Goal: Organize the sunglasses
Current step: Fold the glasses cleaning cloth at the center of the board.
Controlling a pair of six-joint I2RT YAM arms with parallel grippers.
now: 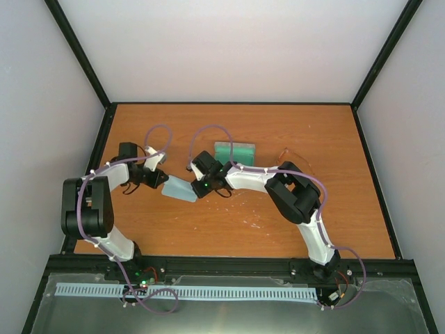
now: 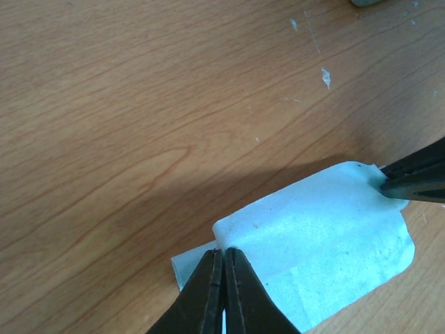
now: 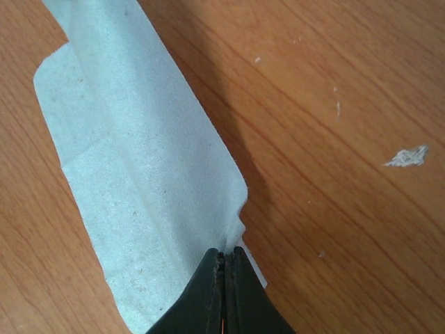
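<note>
A pale blue-grey cloth (image 1: 179, 189) lies folded over on the wooden table between my two grippers. My left gripper (image 1: 165, 180) is shut on the cloth's left edge, as the left wrist view shows (image 2: 224, 252). My right gripper (image 1: 197, 186) is shut on the opposite edge (image 3: 226, 252). The cloth (image 2: 320, 236) is lifted into a fold, and the right gripper's fingers (image 2: 414, 179) pinch its far corner. In the right wrist view the cloth (image 3: 132, 160) stretches away from the jaws. The sunglasses (image 1: 292, 156) lie behind the right arm, thin and reddish, partly hidden.
A grey box with green lining (image 1: 234, 152) lies open just behind the right gripper. White scuffs mark the table (image 1: 254, 224) in front of the right arm. Black frame rails border the table's left and right edges.
</note>
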